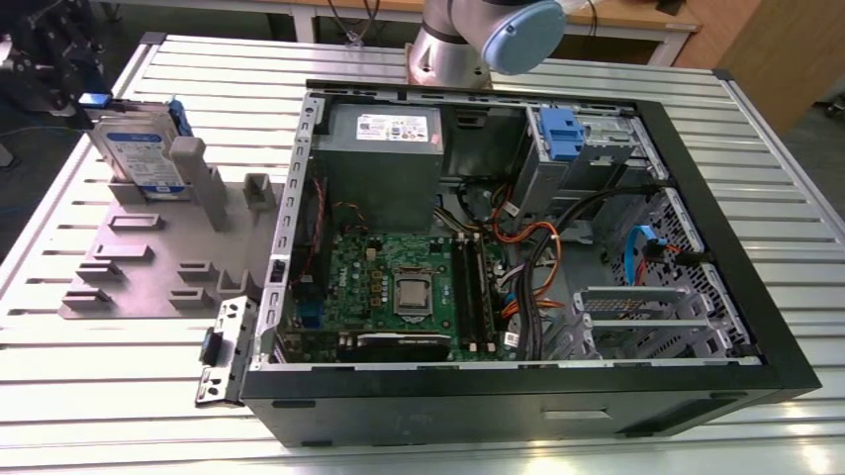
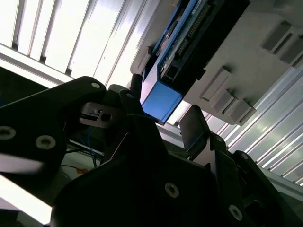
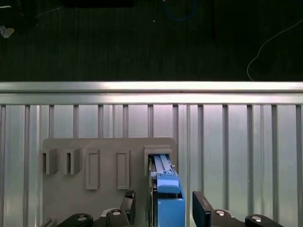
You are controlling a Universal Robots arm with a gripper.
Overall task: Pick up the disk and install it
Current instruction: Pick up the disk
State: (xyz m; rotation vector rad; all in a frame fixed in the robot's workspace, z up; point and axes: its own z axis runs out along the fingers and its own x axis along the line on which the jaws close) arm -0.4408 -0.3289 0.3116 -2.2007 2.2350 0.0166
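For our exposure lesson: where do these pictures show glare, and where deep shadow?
Second wrist view: the ribbed silver metal table glares white, the black claw is silhouetted; first wrist view: bright streak along the table's edge, dark floor beyond; exterior view: glare on the table at lower right, deep shadow at upper left.

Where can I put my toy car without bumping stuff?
In the exterior view, bare table slats lie lower left, beside the grey holder plate, and right of the computer case. Crowded: inside the case and around the disk, straddled by the open gripper.
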